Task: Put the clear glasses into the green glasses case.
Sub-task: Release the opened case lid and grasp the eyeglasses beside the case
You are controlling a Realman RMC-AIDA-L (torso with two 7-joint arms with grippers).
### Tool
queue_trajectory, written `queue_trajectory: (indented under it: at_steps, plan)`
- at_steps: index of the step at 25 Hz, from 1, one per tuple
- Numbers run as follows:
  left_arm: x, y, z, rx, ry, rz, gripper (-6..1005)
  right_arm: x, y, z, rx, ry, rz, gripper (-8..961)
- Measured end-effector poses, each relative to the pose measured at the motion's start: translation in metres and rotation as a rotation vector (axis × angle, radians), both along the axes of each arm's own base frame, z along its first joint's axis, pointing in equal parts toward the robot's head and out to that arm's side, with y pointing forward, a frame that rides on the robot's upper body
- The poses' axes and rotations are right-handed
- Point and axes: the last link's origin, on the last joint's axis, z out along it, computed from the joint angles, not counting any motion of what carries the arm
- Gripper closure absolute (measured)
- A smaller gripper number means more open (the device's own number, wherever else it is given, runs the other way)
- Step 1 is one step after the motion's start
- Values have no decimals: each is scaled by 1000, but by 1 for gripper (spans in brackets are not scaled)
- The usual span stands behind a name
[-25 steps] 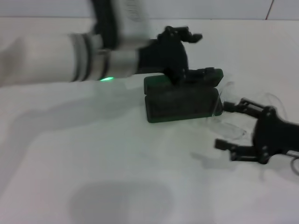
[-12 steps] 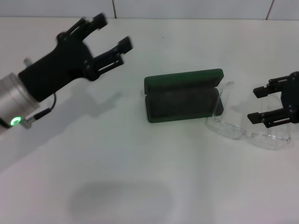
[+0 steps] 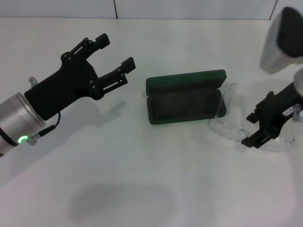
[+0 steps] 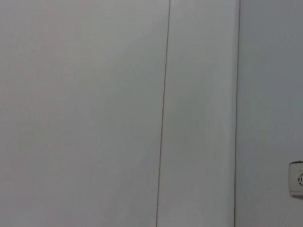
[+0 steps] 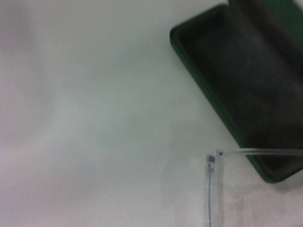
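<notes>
Glasses (image 3: 236,125) lie on the table (image 3: 142,189), touching the right end of the open green case (image 3: 184,97). My right gripper (image 3: 258,127) hovers over them; its jaws are parted; whether they are closing I cannot tell. My left gripper (image 3: 111,59) hangs wide open, empty, left of the case. Slick curved plastic could skid from a shallow pinch; an arm may catch the hard rim.

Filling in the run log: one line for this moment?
dark green clamshell glasses case: open, empty | clear plastic glasses: on table beside case | right gripper: over glasses | left gripper: open, raised, clear of case
</notes>
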Motion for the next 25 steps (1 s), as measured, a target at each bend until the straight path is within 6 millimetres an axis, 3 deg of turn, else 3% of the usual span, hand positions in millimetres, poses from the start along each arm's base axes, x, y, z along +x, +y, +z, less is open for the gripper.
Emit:
queue_trajectory:
  at_steps: [8,16,21,25]
  plan:
    - [-2,-1,0,2,1,3,116,-5,-2,-19,-22,-51,43,307]
    - [-1,-1,-1,16,11,-6,116,-2,-5,-26,-48,-72,42,422]
    - [-2,-1,-1,15,9,-2,118,0,-6,-26,-46,-72,38,640]
    - [-5,-2,-1,21,1,13,120,1,-6,-26,-37,-71,39,762]
